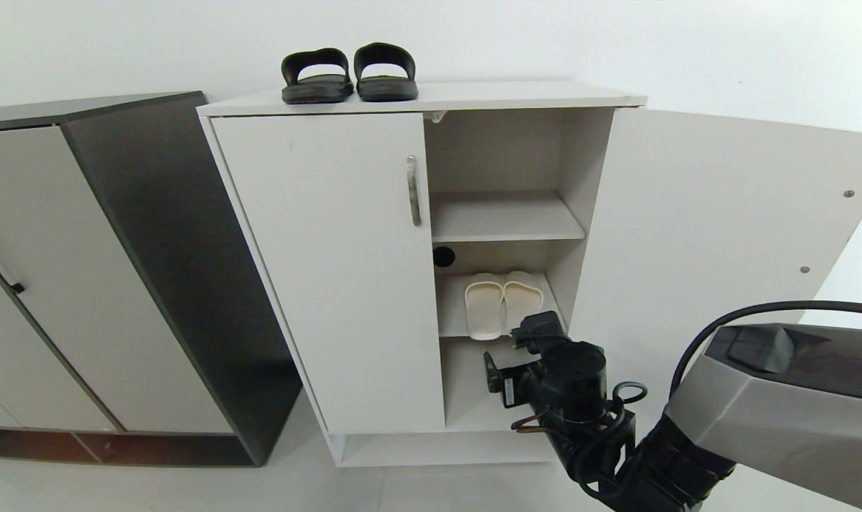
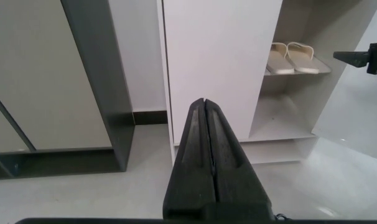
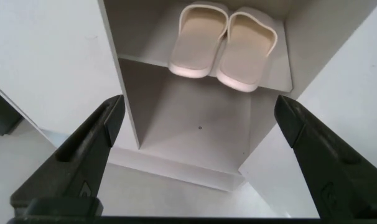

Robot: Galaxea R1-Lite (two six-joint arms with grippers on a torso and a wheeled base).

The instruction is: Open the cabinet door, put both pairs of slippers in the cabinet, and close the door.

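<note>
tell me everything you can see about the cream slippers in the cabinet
The cream slippers are a matching slide pair, matte and foam- or rubber-like, each with one broad strap. They lie flat, soles down, side by side and touching, heels toward the open front, on the middle shelf in the open right half of the white cabinet. Only the shelf touches them; the open right gripper sits in front and lower, apart.

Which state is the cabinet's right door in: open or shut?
Open: the right door stands swung wide, exposing the white slippers inside.

black slippers (image 1: pixel 331 89), cream slippers (image 1: pixel 485 306), white cabinet (image 1: pixel 331 270), dark grey cabinet (image 1: pixel 168 249).
</note>
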